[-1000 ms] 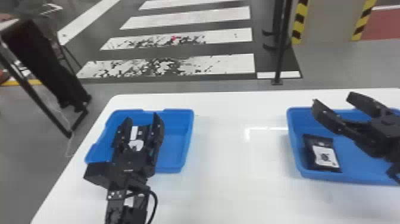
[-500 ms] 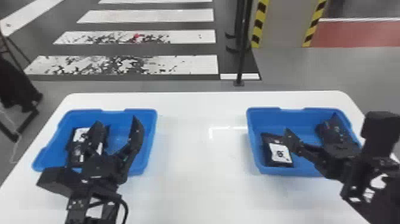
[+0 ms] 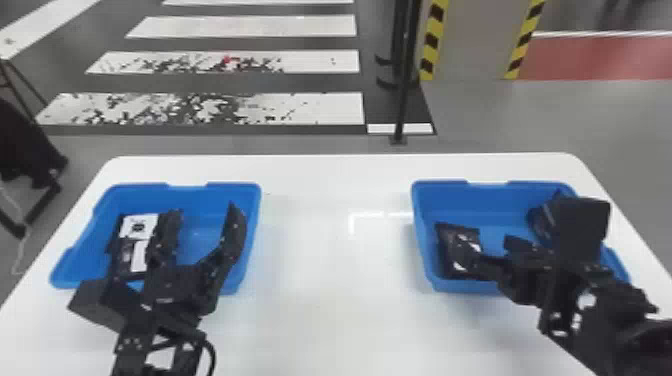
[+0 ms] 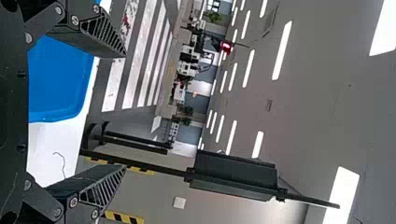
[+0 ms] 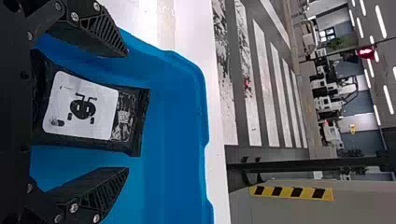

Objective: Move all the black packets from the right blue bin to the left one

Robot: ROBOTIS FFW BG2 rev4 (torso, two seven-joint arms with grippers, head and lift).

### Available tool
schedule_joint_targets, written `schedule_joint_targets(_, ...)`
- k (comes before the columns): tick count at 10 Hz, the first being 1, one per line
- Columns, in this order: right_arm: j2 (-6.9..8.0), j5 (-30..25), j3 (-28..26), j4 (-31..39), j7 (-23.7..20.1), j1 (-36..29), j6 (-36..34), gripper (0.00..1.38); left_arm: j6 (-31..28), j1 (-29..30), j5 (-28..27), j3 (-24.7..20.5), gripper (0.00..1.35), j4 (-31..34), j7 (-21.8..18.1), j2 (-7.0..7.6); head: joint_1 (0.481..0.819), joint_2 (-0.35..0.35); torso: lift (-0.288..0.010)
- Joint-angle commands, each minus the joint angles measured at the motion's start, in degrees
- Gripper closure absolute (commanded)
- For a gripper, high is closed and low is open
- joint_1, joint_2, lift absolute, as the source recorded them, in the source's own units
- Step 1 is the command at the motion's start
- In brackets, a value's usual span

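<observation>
Head view: open right gripper point(image 3: 499, 237) has just closed in on black packet point(image 3: 449, 241) in right blue bin point(image 3: 480, 206); left wrist view: left gripper point(image 4: 125, 111) open, empty; right wrist view: packet ungripped between spread fingers point(image 5: 100, 189), grasp likely next.

white table point(image 3: 335, 310) (rounded corners), black pole point(image 3: 403, 100) beyond

Left pincer point(image 3: 204, 211) spread wide, blue bin point(image 4: 58, 79) beyond

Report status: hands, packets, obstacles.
Left hand open at left bin. Right hand open around black packet in right bin, not gripped. At least one packet in left bin. Possible snag: right bin's wall.
</observation>
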State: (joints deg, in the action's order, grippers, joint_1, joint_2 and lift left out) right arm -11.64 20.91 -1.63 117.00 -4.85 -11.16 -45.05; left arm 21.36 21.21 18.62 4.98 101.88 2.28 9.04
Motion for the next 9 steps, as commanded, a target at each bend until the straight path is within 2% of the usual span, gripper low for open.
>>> schedule_joint_targets(1,-0.05,0.23,0.26,-2.04,-0.86,0.9,-0.51,0.18,-0.83,0.02,0.12,-0.18,0.24,0.0,-0.08,0.01,0.695,0.036,-0.168)
schedule_joint_targets(4,-0.05,-0.12,0.94,-3.31,-0.6,2.31,-4.31,0.18,-1.11,-0.12,0.35,-0.18,0.28,0.0,-0.34,-0.08,0.695,0.044,-0.168)
schedule_joint_targets(6,-0.05,0.46,1.06,-4.58,0.28,3.15,-5.15,0.23,-1.39,-0.12,0.47,-0.18,0.29,0.0,-0.34,-0.08,0.695,0.042,-0.168)
schedule_joint_targets(8,-0.05,1.26,0.94,-5.28,0.37,3.99,-6.56,0.35,-1.25,0.16,0.81,-0.52,0.3,0.0,-0.34,-0.17,0.695,0.041,-0.168)
schedule_joint_targets(9,-0.05,3.2,0.94,-6.26,0.37,4.28,-7.96,0.6,-1.25,0.16,0.81,-0.64,0.3,-0.14,-0.34,-0.26,0.695,0.042,-0.168)
